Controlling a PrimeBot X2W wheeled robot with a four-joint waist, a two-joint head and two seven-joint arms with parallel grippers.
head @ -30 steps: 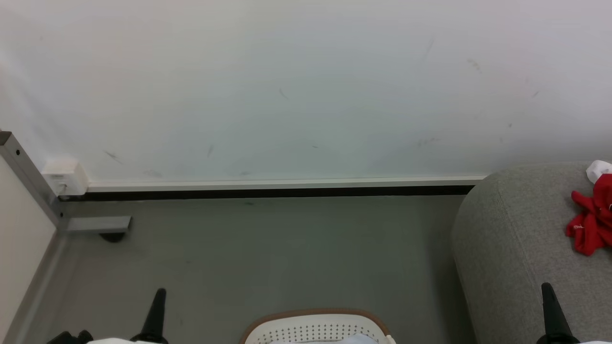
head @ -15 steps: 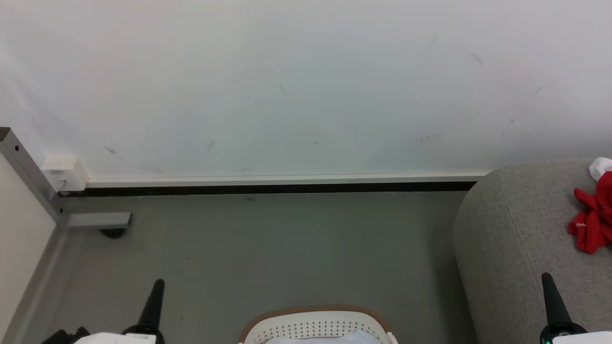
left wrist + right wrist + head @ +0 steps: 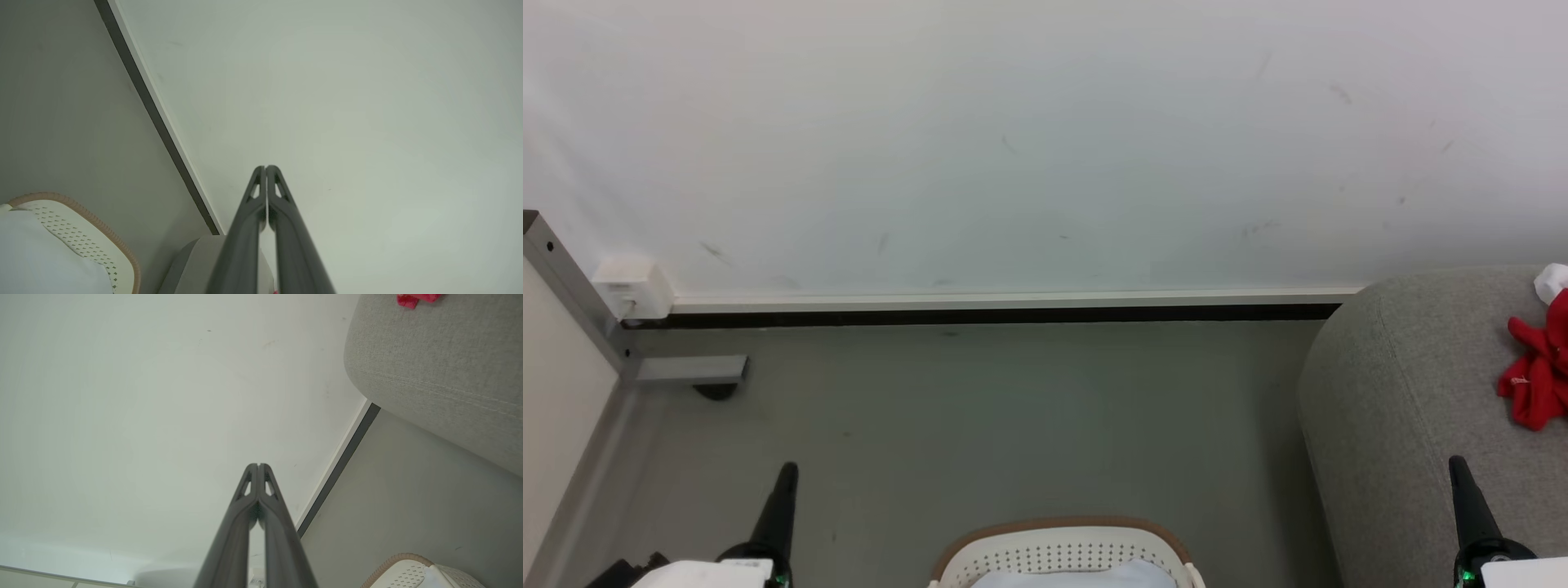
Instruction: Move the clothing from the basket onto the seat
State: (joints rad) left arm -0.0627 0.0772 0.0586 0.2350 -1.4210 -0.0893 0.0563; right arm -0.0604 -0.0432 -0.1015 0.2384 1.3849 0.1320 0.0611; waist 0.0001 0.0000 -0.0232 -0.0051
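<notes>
Moved: the whole head view has shifted up a little since the earlier frame, which is a camera move; both claws reach higher into it.
Left claw (image 3: 787, 472): lower left, clenched, empty, over the floor (image 3: 1013, 408).
Right claw (image 3: 1459, 467): lower right, clenched, empty, in front of the seat (image 3: 1405, 392).
Basket (image 3: 1058, 557): bottom centre, on the floor, white cloth (image 3: 1086, 576) inside.
Red clothing (image 3: 1535, 388): crumpled on the seat, at the right edge.
</notes>
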